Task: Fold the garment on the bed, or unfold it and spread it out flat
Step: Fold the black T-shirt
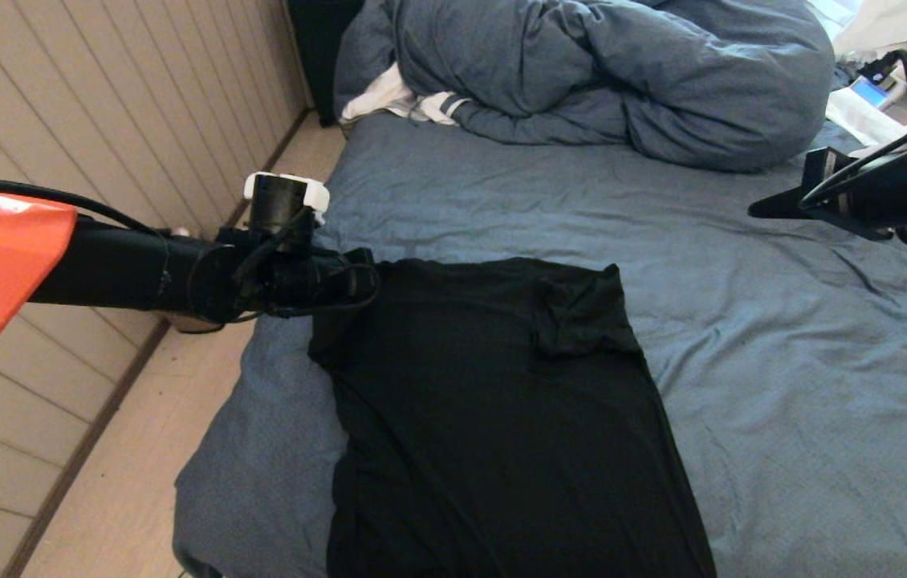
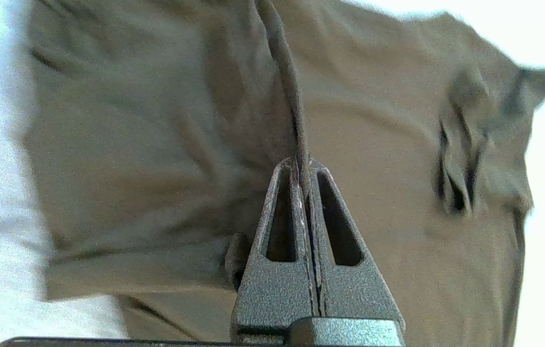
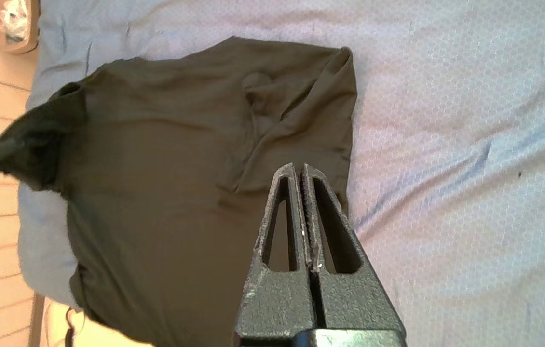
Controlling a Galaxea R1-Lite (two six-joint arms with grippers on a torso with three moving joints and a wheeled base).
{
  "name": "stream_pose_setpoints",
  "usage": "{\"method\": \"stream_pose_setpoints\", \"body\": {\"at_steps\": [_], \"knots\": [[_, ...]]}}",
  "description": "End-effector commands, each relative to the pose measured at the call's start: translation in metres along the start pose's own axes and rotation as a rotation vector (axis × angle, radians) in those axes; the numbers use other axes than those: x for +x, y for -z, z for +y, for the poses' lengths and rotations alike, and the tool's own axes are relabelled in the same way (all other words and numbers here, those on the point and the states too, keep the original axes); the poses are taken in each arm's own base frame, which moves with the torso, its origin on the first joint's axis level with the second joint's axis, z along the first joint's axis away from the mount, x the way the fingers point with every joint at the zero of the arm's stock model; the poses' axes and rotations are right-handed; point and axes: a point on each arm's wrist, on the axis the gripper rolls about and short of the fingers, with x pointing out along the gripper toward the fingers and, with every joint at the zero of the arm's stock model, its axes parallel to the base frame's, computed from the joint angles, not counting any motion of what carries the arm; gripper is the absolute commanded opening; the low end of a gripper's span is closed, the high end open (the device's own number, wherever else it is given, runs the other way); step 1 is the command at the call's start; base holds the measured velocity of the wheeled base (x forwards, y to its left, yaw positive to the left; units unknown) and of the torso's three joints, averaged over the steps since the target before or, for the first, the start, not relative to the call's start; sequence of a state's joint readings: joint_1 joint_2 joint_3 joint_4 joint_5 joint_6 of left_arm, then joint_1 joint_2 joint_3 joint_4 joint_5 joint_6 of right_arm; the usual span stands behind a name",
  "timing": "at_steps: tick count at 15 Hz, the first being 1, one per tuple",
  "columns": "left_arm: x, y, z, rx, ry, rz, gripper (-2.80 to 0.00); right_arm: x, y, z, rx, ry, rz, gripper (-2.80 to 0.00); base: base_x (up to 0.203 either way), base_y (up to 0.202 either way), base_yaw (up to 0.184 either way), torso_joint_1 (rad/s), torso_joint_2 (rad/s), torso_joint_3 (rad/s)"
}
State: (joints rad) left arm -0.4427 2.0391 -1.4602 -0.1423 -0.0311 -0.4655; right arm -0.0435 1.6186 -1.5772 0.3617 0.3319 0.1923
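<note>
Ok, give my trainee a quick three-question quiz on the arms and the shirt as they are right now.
1. Fill in: seen from the robot, the bunched duvet lies at the ___ end of the bed.
2. What does the left gripper hold? A) a fold of the garment B) the duvet C) nothing
3. True or false: the right gripper is pinching the garment.
Key: 1 far; 2 A; 3 false, it is shut and empty, off to the garment's right.
</note>
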Motion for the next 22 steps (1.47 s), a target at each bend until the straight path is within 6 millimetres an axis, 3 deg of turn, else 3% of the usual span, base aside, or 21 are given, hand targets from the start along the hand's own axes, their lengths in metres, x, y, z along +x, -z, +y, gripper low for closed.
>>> {"method": "stream_pose_setpoints", "body": {"at_steps": [1, 8, 12, 13, 20, 22], "knots": [[0.004, 0.012, -0.01, 0.01, 0.011, 0.027, -2.8, 0.007, 0.004, -0.005, 0.007, 0.003, 0.007, -2.8, 0.0, 0.0, 0.0, 0.0, 0.0, 0.0], [0.031, 0.048, -0.026, 0.041, -0.014, 0.09, -2.8, 0.014, 0.002, -0.012, 0.003, 0.013, -0.015, -2.8, 0.0, 0.0, 0.0, 0.0, 0.0, 0.0], [0.035, 0.051, -0.03, 0.06, -0.073, 0.064, -2.8, 0.016, 0.001, -0.016, 0.007, 0.024, -0.015, -2.8, 0.0, 0.0, 0.0, 0.0, 0.0, 0.0], [0.036, 0.05, -0.031, 0.062, -0.079, 0.061, 0.0, 0.016, 0.001, -0.016, 0.009, 0.023, -0.015, -2.8, 0.0, 0.0, 0.0, 0.0, 0.0, 0.0], [0.016, 0.034, -0.055, 0.069, -0.023, 0.008, 0.0, 0.014, 0.0, -0.021, 0.014, 0.025, -0.019, -2.8, 0.0, 0.0, 0.0, 0.0, 0.0, 0.0], [0.019, 0.023, -0.048, 0.057, -0.042, -0.006, 0.0, 0.013, 0.0, -0.019, 0.012, 0.014, -0.019, -2.8, 0.0, 0.0, 0.0, 0.0, 0.0, 0.0]]}}
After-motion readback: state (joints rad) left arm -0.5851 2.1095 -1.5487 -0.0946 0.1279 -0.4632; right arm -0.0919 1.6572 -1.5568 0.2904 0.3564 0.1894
